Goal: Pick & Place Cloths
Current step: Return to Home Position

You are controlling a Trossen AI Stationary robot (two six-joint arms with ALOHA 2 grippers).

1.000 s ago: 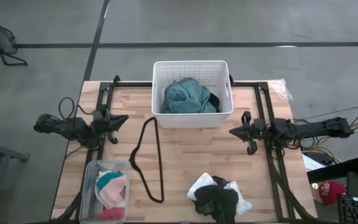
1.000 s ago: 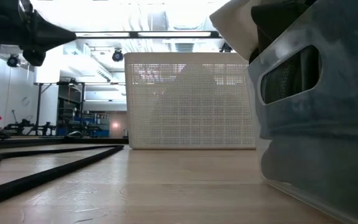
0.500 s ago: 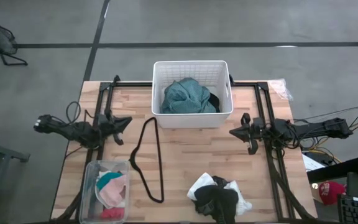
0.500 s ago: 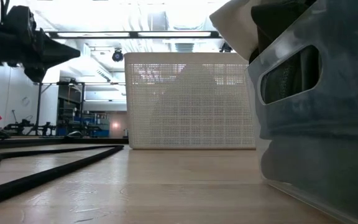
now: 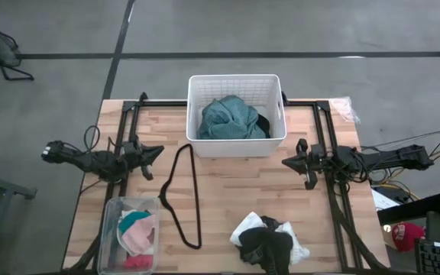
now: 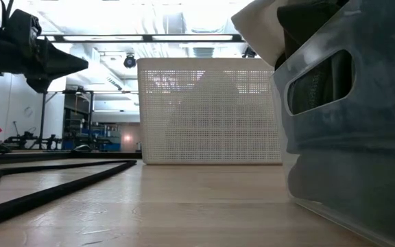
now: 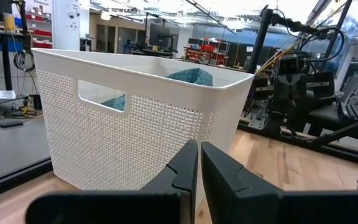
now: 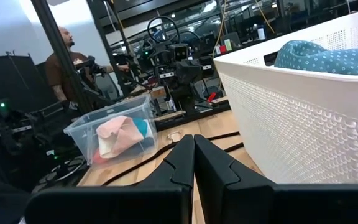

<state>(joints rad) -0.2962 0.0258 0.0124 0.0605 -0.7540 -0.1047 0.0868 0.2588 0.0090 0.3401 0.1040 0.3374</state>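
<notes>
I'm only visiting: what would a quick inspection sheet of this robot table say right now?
Surface: wooden table.
Job's things: teal garment in white basket; pink and teal socks in clear bin; black and white pieces heaped at front.
Clutter: black clothes hanger on the wood.
Grippers: left gripper and right gripper shut, empty, at either side.
Cables: bundle off the right edge.
Surroundings: grey floor; a person beyond the table.

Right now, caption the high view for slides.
Left tool and right tool shut, flanking a white basket holding teal cloth; socks in the clear bin.
</notes>
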